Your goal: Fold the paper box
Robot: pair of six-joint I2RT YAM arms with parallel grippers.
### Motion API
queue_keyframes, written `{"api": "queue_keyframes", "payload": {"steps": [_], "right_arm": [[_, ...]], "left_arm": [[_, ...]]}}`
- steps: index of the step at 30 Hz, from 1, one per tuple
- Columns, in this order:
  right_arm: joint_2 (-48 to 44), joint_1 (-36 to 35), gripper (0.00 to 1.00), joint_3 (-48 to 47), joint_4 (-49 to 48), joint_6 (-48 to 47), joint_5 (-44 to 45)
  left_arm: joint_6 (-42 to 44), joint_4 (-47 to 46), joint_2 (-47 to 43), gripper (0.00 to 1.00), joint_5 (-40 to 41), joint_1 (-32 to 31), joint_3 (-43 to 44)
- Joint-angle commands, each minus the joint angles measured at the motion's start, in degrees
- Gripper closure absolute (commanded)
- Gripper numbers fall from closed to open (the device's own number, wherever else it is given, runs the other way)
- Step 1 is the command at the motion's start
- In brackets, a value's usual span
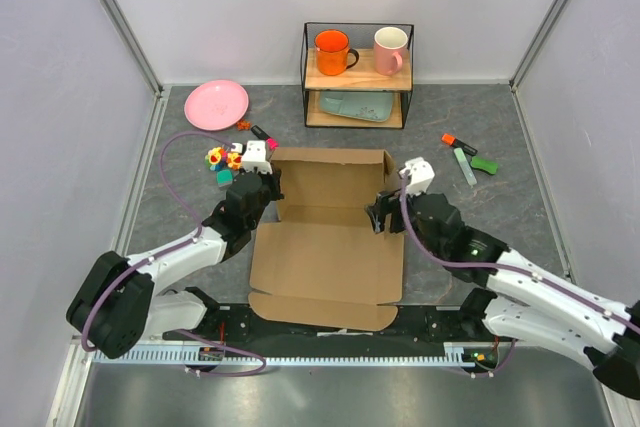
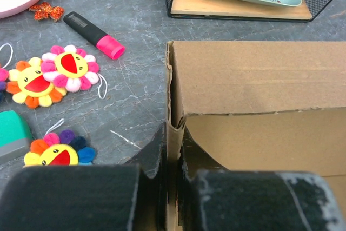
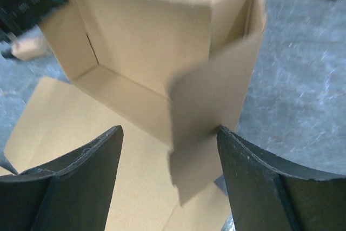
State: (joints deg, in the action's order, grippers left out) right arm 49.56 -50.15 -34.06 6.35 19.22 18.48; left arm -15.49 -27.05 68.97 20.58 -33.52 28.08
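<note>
The paper box (image 1: 325, 262) is plain brown cardboard lying mid-table, its back and side walls raised and its wide front panel flat. My left gripper (image 1: 270, 189) is at the box's left wall. In the left wrist view, that gripper (image 2: 173, 140) is shut on the folded edge of the wall (image 2: 174, 101). My right gripper (image 1: 384, 213) is at the box's right side. In the right wrist view it (image 3: 168, 131) stands open, with a loose side flap (image 3: 216, 90) between the fingers and leaning against the right finger (image 3: 243, 160).
A wire shelf (image 1: 357, 75) at the back holds an orange mug (image 1: 332, 51), a pink mug (image 1: 391, 49) and a green dish (image 1: 358, 105). A pink plate (image 1: 216, 104), flower toys (image 2: 69, 67) and a pink marker (image 2: 94, 35) lie left of the box. More markers (image 1: 468, 157) lie to its right.
</note>
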Motion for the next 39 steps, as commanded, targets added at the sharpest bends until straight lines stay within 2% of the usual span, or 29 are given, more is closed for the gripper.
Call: {"api": "queue_keyframes", "payload": {"steps": [1,6,9,10,13,16,22,26,27,28,30,33,34,39], "right_arm": [[-7.5,0.0,0.21,-5.0,0.9,-3.0,5.0],[-12.9,0.0,0.18,-6.2,1.8,-5.3,10.1],[-16.3,0.1,0.15,-5.7,1.6,-3.6,20.4],[-17.0,0.1,0.15,-4.9,1.6,-1.9,26.3],[-15.5,0.9,0.15,-3.8,3.2,3.0,32.8],[-14.9,4.3,0.14,-1.6,3.1,8.5,34.2],[-14.2,18.3,0.13,1.9,0.5,15.3,24.7],[-9.8,31.0,0.14,4.3,-4.0,19.7,8.8],[-7.6,33.1,0.15,5.8,-5.9,21.1,0.2],[-6.2,36.4,0.16,6.8,-9.2,21.2,-4.0],[-1.9,37.5,0.19,7.6,-12.1,20.4,-12.8],[0.1,37.5,0.23,9.3,-15.8,19.2,-18.4],[-0.3,37.5,0.24,10.1,-17.1,19.2,-22.7],[-3.4,37.4,0.24,13.0,-20.1,17.9,-28.8]], "left_arm": [[1.9,-4.9,0.6,0.98,0.3,-0.3,0.6],[2.2,-5.1,0.9,0.98,0.3,-0.3,0.1],[2.1,-5.2,0.7,0.98,0.3,-0.3,-0.1],[2.3,-5.6,0.6,0.98,0.3,-0.3,-0.2],[2.6,-6.3,0.5,0.98,0.4,-0.3,-0.7],[2.7,-6.3,0.2,0.98,0.3,-0.3,-1.0],[3.0,-6.7,-0.2,0.98,0.3,-0.3,-1.5],[3.4,-7.2,-0.6,0.98,0.5,-0.3,-2.1],[3.4,-7.1,-0.7,0.98,0.5,-0.2,-2.1],[3.4,-7.1,-1.1,0.98,0.6,-0.3,-2.1],[3.4,-6.7,-1.0,0.98,0.6,-0.3,-2.0],[2.9,-4.4,-1.0,0.98,0.6,-0.3,-0.9],[2.7,-3.5,-1.0,0.98,0.7,-0.3,-0.6],[2.7,-0.4,-1.0,0.98,1.3,-0.3,1.0]]}}
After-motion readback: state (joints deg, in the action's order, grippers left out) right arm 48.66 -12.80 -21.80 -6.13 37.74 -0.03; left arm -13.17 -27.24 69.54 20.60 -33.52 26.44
